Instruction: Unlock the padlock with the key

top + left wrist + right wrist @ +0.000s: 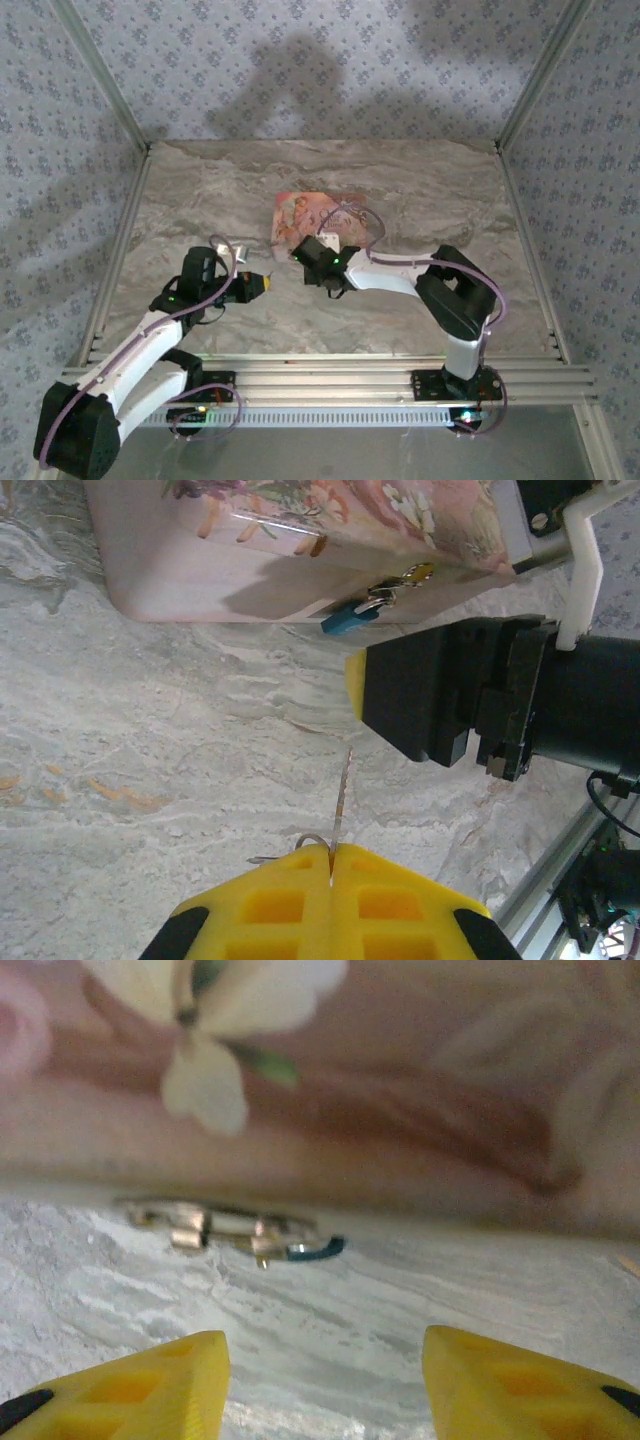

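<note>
1. Pinching the key (341, 795), the left pincer (330, 855) is fully closed. The thin blade stands straight out ahead of its tips, and a wire ring (308, 842) shows at their edge.
2. The padlock (348, 619), small and blue-black, hangs well ahead of that blade on the clasp (410, 575) of the pink box (200, 570), apart from the key.
3. The right pincer (322, 1340) is partly open and holds nothing. Its yellow tips sit low over the surface (420, 1290), with the box wall and the blurred clasp just ahead.
4. Seen from the left pincer, the right pincer lies ahead and to the right, near the padlock.
</note>
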Motion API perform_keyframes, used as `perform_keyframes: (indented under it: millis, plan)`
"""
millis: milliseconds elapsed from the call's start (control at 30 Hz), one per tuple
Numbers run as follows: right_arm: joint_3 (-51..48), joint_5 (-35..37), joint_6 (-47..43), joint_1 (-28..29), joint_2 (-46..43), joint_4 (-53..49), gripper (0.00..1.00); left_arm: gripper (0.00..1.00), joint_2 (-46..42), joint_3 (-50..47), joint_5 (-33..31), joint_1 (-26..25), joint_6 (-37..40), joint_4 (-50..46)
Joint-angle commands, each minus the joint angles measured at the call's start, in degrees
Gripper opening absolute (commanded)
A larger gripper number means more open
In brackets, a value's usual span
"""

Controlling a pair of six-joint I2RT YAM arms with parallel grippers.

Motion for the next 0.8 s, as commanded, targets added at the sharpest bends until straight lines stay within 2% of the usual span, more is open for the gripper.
perform_keyframes:
  millis: [0, 200, 567, 767]
  plan:
    - [2.1, 2.5, 1.2, -1.0, 1.6, 0.0, 0.56, 0.00, 0.4, 0.1, -2.2, -0.4, 0.8, -1.6]
    - [2.5, 1.4, -0.4, -3.4, 2.8, -0.2, 0.63, 0.00, 4.8, 1.9, -1.3, -0.5, 2.2, -2.1]
    - [3.5, -1.5, -3.1, -6.3, 0.3, 0.7, 0.63, 0.00, 5.5, 2.2, -0.9, -0.5, 2.8, -1.8]
    - [3.5, -2.5, -3.7, -5.9, 0.5, 1.7, 0.63, 0.00, 6.1, 2.9, -0.9, -0.5, 3.6, -2.1]
